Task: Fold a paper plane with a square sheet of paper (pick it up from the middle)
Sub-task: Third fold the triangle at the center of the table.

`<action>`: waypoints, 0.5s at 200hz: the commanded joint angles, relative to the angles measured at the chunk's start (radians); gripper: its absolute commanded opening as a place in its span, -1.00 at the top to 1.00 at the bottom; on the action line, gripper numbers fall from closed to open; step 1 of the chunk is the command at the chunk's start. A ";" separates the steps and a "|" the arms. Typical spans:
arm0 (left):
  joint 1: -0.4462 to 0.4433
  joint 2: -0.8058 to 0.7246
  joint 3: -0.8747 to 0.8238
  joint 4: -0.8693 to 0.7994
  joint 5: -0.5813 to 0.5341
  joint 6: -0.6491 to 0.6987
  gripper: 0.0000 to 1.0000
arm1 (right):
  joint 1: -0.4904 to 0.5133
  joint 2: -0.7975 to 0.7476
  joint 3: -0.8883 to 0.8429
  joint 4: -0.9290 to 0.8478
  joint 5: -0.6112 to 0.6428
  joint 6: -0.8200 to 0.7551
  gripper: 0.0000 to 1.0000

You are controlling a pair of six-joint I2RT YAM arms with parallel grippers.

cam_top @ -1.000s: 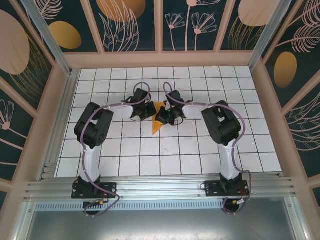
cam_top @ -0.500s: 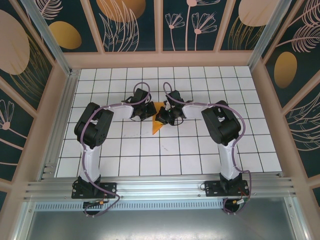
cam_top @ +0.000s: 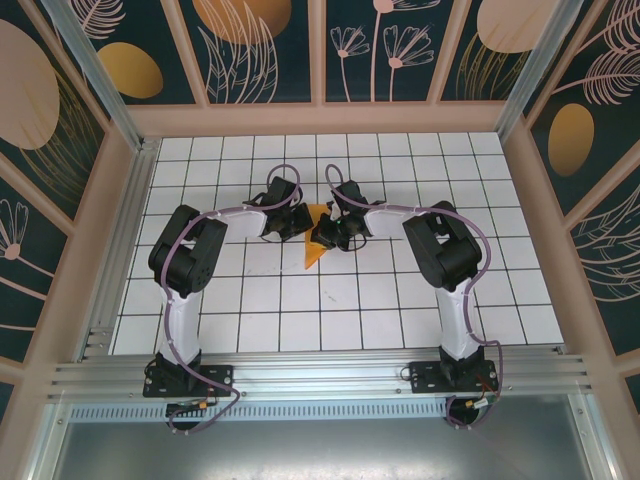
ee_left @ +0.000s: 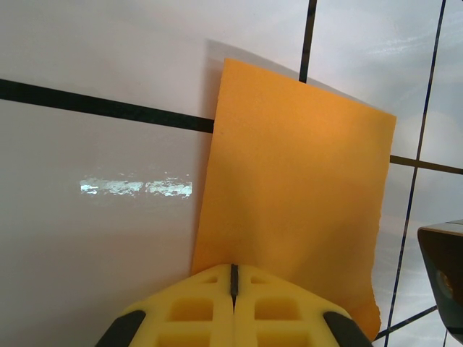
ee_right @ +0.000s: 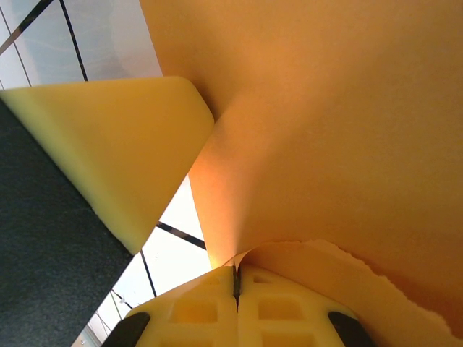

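The bright-orange sheet of paper (cam_top: 313, 250) lies folded into a pointed wedge on the white grid table, between the two grippers. In the left wrist view the paper (ee_left: 296, 188) lies flat. My left gripper (ee_left: 233, 267) is shut, its yellow tips resting on the paper's near edge. In the right wrist view a flap of the paper (ee_right: 340, 130) is lifted and curls into my right gripper (ee_right: 235, 271), which is shut on its torn-looking edge. From above, the left gripper (cam_top: 291, 222) and right gripper (cam_top: 334, 232) sit close on either side of the paper.
The left gripper's yellow finger (ee_right: 123, 144) stands close beside the lifted flap. A dark part of the right gripper (ee_left: 443, 267) shows at the paper's right. The grid table (cam_top: 380, 300) is fenced by patterned walls (cam_top: 60, 150), with an aluminium rail (cam_top: 320, 375) in front.
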 commanded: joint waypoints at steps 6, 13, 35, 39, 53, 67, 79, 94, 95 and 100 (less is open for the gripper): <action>0.006 0.028 -0.013 -0.053 -0.002 0.012 0.88 | -0.002 0.019 0.019 -0.051 0.050 -0.030 1.00; 0.005 0.027 -0.012 -0.052 -0.002 0.012 0.88 | -0.003 0.020 0.021 -0.056 0.051 -0.031 1.00; 0.005 0.020 -0.009 -0.052 0.004 0.009 0.88 | -0.001 0.021 0.022 -0.065 0.060 -0.036 0.81; 0.005 0.017 -0.007 -0.051 0.006 0.008 0.88 | -0.001 0.021 0.021 -0.068 0.062 -0.036 0.75; 0.005 0.006 0.003 -0.054 0.010 0.006 0.87 | -0.002 0.019 0.021 -0.073 0.070 -0.035 0.57; 0.005 -0.015 0.014 -0.053 0.013 0.002 0.86 | -0.001 0.018 0.018 -0.074 0.075 -0.033 0.44; 0.005 -0.037 0.025 -0.052 0.008 -0.005 0.85 | -0.001 0.019 0.018 -0.074 0.075 -0.034 0.38; 0.008 -0.070 0.039 -0.056 -0.009 -0.011 0.81 | -0.001 0.020 0.016 -0.077 0.081 -0.036 0.31; 0.008 -0.074 0.039 -0.056 -0.011 -0.011 0.80 | -0.001 0.020 0.016 -0.077 0.081 -0.036 0.31; 0.009 -0.088 0.040 -0.057 -0.022 -0.015 0.80 | -0.001 0.020 0.016 -0.078 0.081 -0.039 0.27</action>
